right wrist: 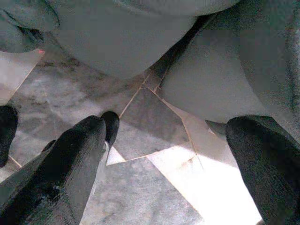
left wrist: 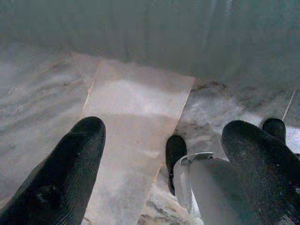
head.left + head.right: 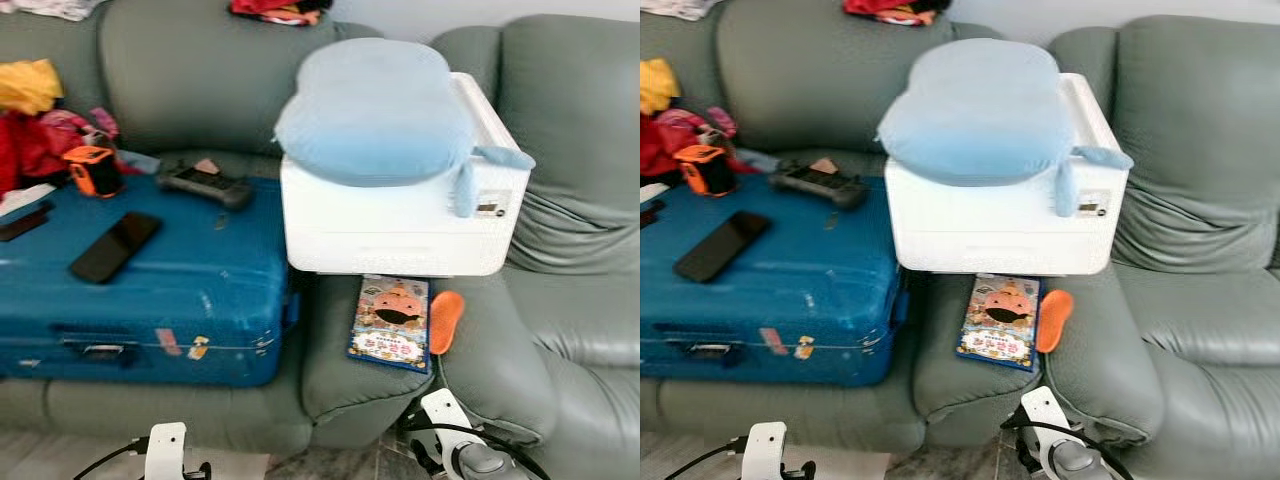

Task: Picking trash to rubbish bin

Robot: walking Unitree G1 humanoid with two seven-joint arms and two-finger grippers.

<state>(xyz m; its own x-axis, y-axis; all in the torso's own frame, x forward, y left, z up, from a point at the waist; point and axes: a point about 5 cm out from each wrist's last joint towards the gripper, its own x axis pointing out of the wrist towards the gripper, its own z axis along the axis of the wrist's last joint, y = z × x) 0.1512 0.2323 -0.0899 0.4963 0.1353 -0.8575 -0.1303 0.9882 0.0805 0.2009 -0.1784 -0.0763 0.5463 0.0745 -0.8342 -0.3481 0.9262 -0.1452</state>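
- Left gripper (image 2: 159,164): low by the marble floor (image 2: 37,108) at the foot of the grey-green sofa (image 3: 200,80); two black fingers (image 2: 61,178) spread wide apart, nothing between them. A pale beige floor tile lies below the gap.
- Right gripper (image 1: 164,173): also low at the sofa front, fingers (image 1: 70,173) parted, nothing held; marble tiles under it.
- Possible trash: colourful flat snack packet (image 3: 391,322) printed with a cartoon figure, lying on the sofa seat edge, above and well apart from both grippers. Orange oval item (image 3: 445,321) touches its right side. Which item is the trash I cannot tell.
- White box-shaped printer (image 3: 400,220) stands just behind the packet, light blue cushion (image 3: 375,110) on top.
- Blue hard-shell suitcase (image 3: 150,290) lies flat on the left seat; on it a black phone (image 3: 115,246), a black game controller (image 3: 203,184), and an orange-black gadget (image 3: 94,170).
- Red and yellow clothes (image 3: 30,120) heaped at far left.
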